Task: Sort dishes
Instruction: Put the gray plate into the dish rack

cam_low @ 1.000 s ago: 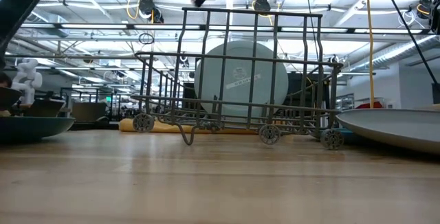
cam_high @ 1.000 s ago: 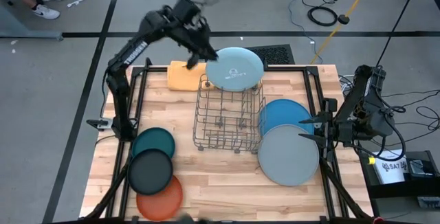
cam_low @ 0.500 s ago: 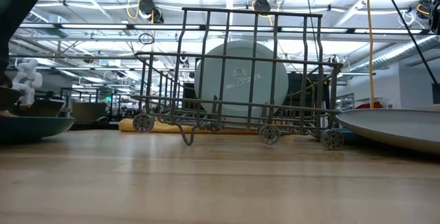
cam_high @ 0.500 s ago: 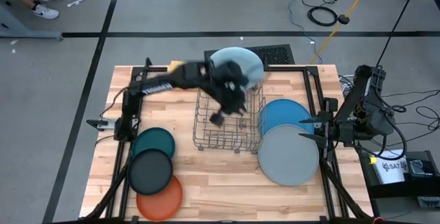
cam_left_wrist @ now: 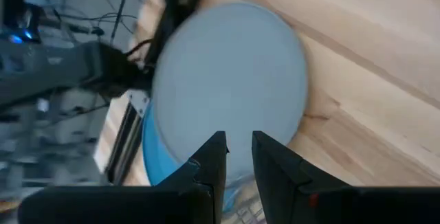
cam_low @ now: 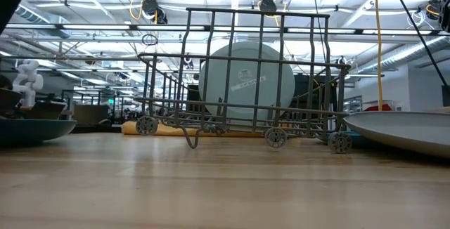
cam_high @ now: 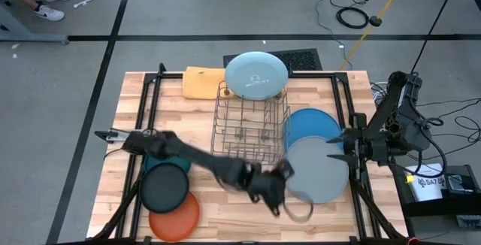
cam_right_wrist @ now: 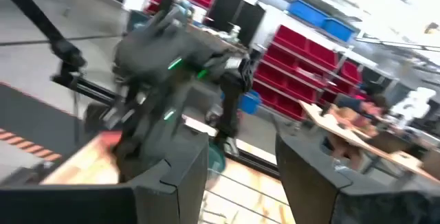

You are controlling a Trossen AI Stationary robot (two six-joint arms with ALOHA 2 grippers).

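The light blue plate (cam_high: 256, 76) stands on edge in the far end of the wire rack (cam_high: 248, 132); it also shows in the low view (cam_low: 246, 81). The grey plate (cam_high: 319, 171) lies at the right, overlapping the medium blue plate (cam_high: 312, 122). The teal plate (cam_high: 161, 157), the black plate (cam_high: 165, 188) and the orange plate (cam_high: 175, 215) overlap at the near left. My left gripper (cam_high: 289, 200) hovers by the grey plate's near left rim; its fingers (cam_left_wrist: 237, 148) are a narrow gap apart over the grey plate (cam_left_wrist: 227, 80). My right gripper (cam_high: 334, 144) is open and empty at the table's right.
A folded orange-yellow cloth (cam_high: 203, 82) lies at the far edge, left of the light blue plate. My left arm (cam_high: 195, 158) stretches low across the near half of the table, over the teal plate. Bare wood lies in front of the rack.
My left arm has swung from the light blue plate at the far edge, over the rack, down toward the table's near edge, and now reaches the grey plate's near left rim. The light blue plate has stayed standing in the rack.
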